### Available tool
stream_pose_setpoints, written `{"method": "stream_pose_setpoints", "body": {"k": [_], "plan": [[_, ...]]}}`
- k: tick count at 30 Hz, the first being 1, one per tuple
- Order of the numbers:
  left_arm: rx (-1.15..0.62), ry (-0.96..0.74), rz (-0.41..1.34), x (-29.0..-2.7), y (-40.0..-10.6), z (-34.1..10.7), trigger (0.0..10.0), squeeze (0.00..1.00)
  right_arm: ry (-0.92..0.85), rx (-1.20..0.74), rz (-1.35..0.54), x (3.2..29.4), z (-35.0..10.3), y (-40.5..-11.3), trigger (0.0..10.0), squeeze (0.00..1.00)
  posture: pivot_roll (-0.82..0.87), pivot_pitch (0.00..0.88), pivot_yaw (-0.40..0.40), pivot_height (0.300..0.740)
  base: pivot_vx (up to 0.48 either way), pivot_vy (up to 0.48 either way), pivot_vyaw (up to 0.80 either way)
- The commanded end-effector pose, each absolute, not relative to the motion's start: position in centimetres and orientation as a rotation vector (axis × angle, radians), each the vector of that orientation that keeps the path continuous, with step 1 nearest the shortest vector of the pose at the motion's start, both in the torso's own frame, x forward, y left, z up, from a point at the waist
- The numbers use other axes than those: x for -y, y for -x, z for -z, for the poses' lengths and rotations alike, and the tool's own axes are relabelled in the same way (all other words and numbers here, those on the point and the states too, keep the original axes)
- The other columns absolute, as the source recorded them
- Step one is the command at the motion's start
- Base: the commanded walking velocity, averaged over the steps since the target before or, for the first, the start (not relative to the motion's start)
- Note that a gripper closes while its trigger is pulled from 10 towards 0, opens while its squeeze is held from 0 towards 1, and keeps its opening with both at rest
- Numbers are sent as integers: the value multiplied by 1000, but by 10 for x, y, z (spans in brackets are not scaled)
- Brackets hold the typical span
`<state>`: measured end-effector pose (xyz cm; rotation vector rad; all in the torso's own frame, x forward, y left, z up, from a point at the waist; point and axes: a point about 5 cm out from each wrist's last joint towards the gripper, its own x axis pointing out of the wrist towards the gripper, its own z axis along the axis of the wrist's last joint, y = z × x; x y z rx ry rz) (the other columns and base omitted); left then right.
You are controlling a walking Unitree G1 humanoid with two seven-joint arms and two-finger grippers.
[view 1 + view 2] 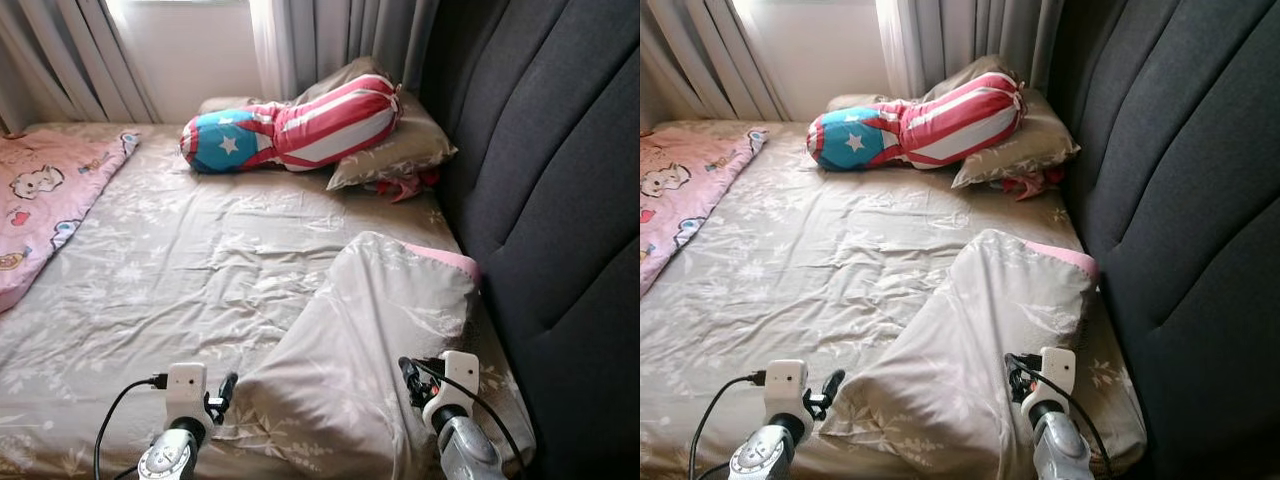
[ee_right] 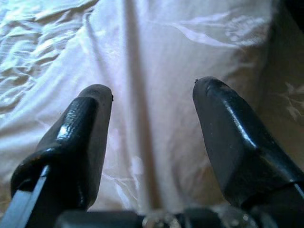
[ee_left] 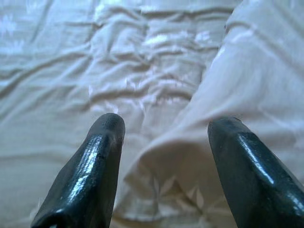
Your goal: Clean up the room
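Presently the near pillow (image 1: pixel 365 350), in a grey leaf-print case with a pink edge showing at its far corner, lies slumped on the bed's near right part, its far end close to the dark padded headboard (image 1: pixel 560 200). Left gripper (image 3: pixel 161 142) sits at the pillow's near-left corner with fingers spread apart, nothing between them; the case's smooth edge lies just beyond the tips. Right gripper (image 2: pixel 152 104) is over the pillow's right flank, fingers likewise apart and empty, a long crease in the case running between them. Judged step: take the pillow at both sides to straighten it against the headboard. To do it well, each gripper should probably close on a full fold of case plus filling, not hem alone, since thin fabric may slip or only drag the cover. Lift evenly; a soft pillow will likely sag between the two holds. Farther off, a second pillow (image 1: pixel 395 150) carries a red, white and blue bolster (image 1: pixel 300 130); a pink blanket (image 1: pixel 45 200) lies at the left of the wrinkled sheet (image 1: pixel 180 270), curtains (image 1: pixel 340 40) beyond.
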<state>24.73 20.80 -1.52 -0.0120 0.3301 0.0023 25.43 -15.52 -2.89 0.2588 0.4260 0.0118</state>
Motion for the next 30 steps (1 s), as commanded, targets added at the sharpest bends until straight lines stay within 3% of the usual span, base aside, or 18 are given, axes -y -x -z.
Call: {"method": "stream_pose_setpoints", "body": {"k": [1, 13, 30], "plan": [[-323, 27, 2, -205, -242, 18, 10000, 0, -247, -394, 5, 159, 26, -254, 10000, 0, 57, 0, -64, 740, 0, 0, 0], [-290, 46, 18, -192, -242, 16, 10000, 0, -260, -433, 34, 160, 36, -243, 10000, 0, 57, 0, -70, 711, 0, 0, 0], [-241, 38, 8, -201, -255, 1, 10000, 0, -244, -441, 28, 156, 27, -259, 10000, 0, 53, 0, -57, 686, 0, 0, 0]]}}
